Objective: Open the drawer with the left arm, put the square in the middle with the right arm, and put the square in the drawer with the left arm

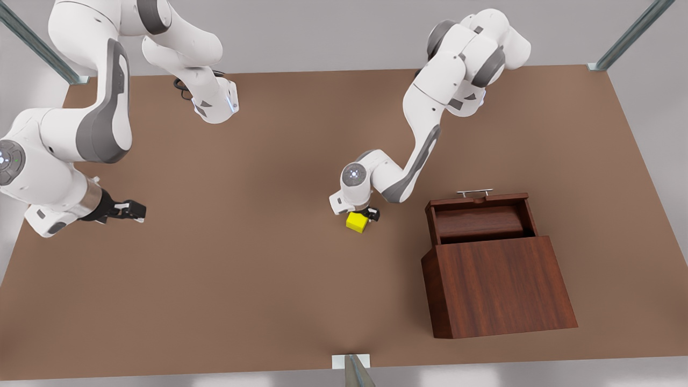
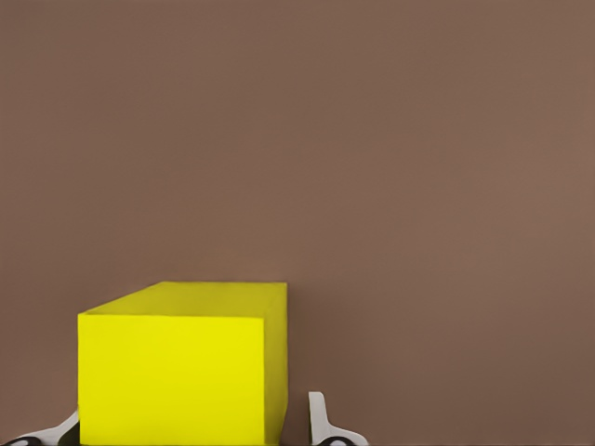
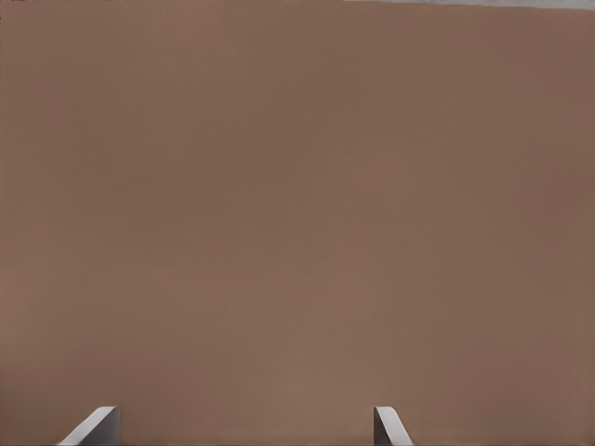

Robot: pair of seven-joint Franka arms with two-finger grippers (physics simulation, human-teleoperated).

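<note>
The yellow square [image 1: 357,222] rests on the brown tabletop [image 1: 258,269] near the middle. My left gripper [image 1: 366,216] is lowered over it; in the left wrist view the square [image 2: 181,372] lies between the fingertips [image 2: 321,423], with a small gap at one side, so the left gripper [image 2: 186,429] is open. The drawer [image 1: 478,221] stands pulled out of the wooden cabinet [image 1: 497,285], its silver handle [image 1: 474,191] on the far side. My right gripper [image 1: 134,209] waits open over bare table at the front view's left, its fingers [image 3: 93,429] wide apart.
The cabinet takes up the front view's right part of the table, to the right of the square. Metal frame posts [image 1: 629,35] rise at the table corners, and a bracket [image 1: 352,363] sits at the near edge.
</note>
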